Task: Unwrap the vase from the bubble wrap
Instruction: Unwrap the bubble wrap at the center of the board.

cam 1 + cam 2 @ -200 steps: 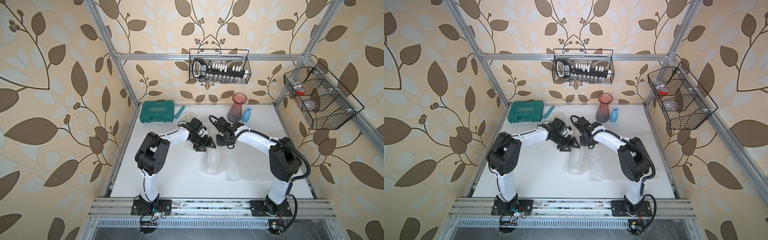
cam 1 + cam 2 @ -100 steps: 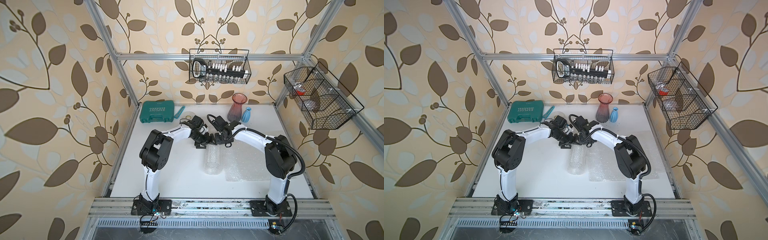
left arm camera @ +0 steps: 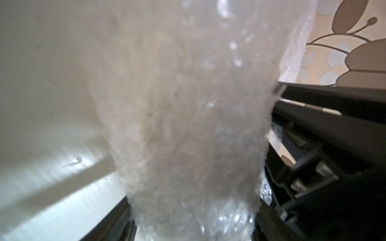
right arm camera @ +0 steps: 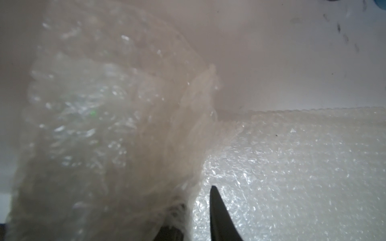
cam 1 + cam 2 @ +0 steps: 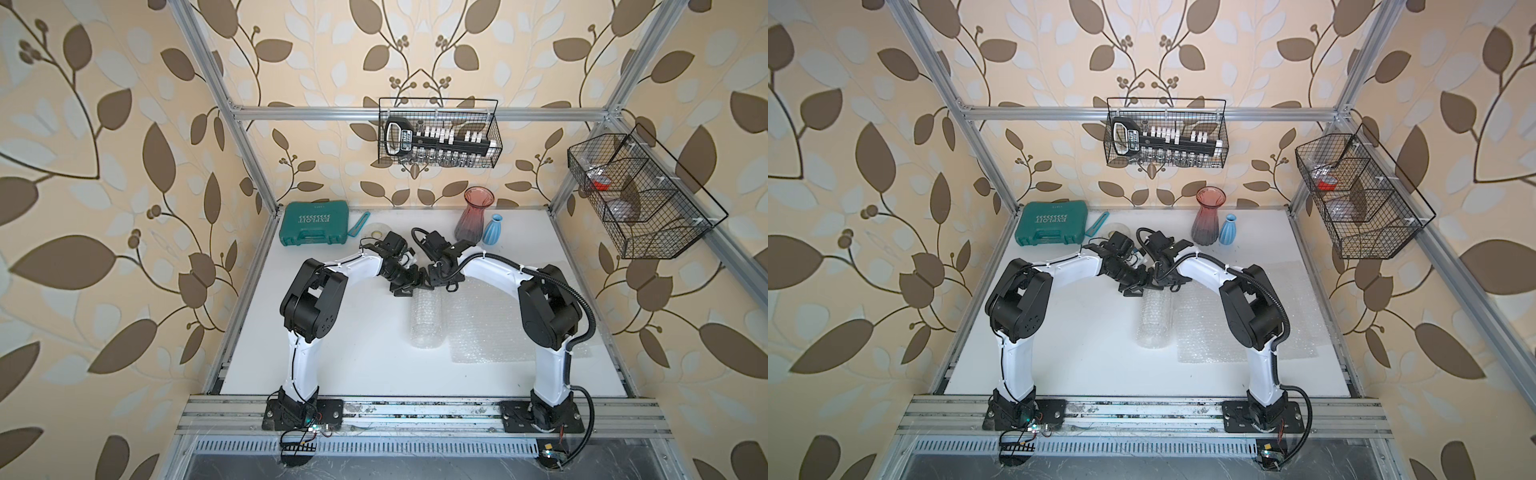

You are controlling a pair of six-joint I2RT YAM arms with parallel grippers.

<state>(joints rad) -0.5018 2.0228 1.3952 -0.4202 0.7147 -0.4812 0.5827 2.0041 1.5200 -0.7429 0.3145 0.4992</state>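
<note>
Room: beige wallpaper with brown leaves, an aluminium frame, and a white table [image 5: 353, 340] with both arm bases at its near edge.
Back left: a green tool case [image 5: 313, 229] lies flat in the corner, with a tape roll [image 5: 376, 230] just beside it.
Left gripper: the left gripper [image 5: 409, 286] reaches in over the far end of the bubble wrap [image 5: 426, 320]. In the left wrist view its fingers [image 3: 117, 219] stand on either side of the roll, which fills the gap between them, but it is wide open and does not grip the wrap yet.
Wrap: the rolled part lies on its side near the table's middle, lengthwise from far to near. What is inside cannot be made out.
Right gripper: the right gripper [image 5: 434, 284] meets the same far end, almost touching the left one. In the right wrist view its fingers [image 4: 219, 215] are close together but still slightly apart, with no wrap pinched between them yet.
Sheet: a flat sheet [image 5: 486, 328] of wrap lies spread just right of the roll, partly under the right arm.
Back wall: a wire basket [image 5: 494, 124] hangs there with a black tool set inside.
Vases: a red glass vase [image 5: 473, 216] and a small blue vase [image 5: 493, 230] stand upright side by side at the back.
Right wall: a second wire basket [image 5: 665, 232], split into compartments.
</note>
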